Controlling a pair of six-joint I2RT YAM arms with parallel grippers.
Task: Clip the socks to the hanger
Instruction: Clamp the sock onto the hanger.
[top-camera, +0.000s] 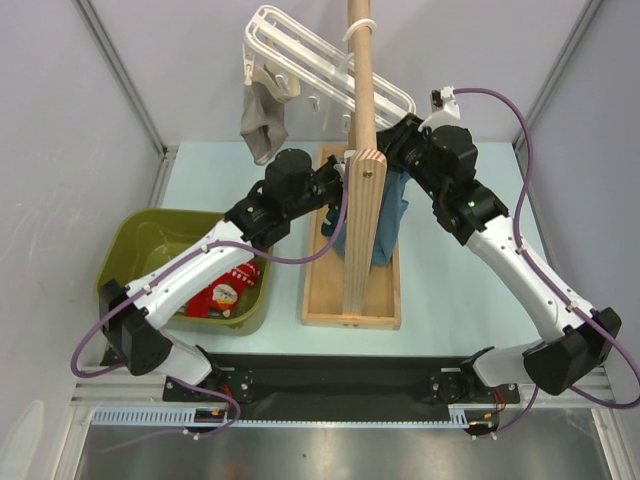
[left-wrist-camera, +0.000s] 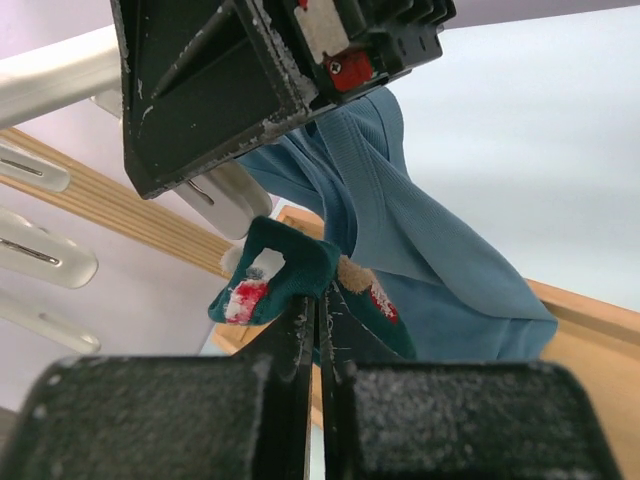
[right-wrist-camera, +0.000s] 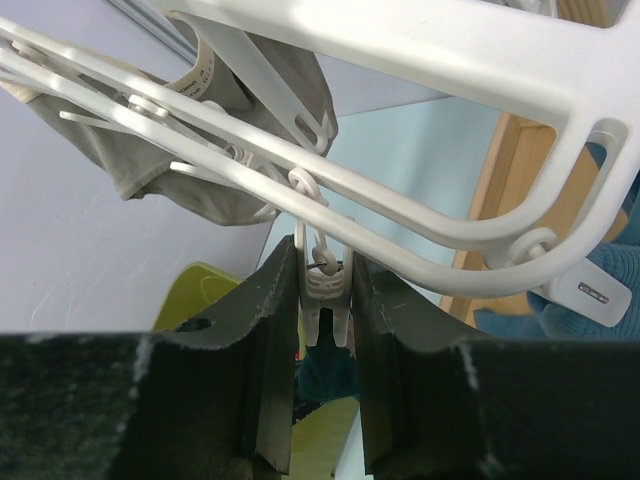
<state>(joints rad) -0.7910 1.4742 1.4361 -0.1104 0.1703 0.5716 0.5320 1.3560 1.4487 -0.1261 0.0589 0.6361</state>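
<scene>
We find the clipping step in hand. The left gripper is clenched on a small dark teal fabric sock, raised just left of the upright wooden pole stand. The white slatted plastic hanger hangs from that pole. Right of the pole, the right gripper pinches a small white clip peg under the hanger. Next, we judge, the sock's edge must enter the peg's mouth before the pinch is eased. Both arms reach forward, elbows out, wrists converging at the pole.
</scene>
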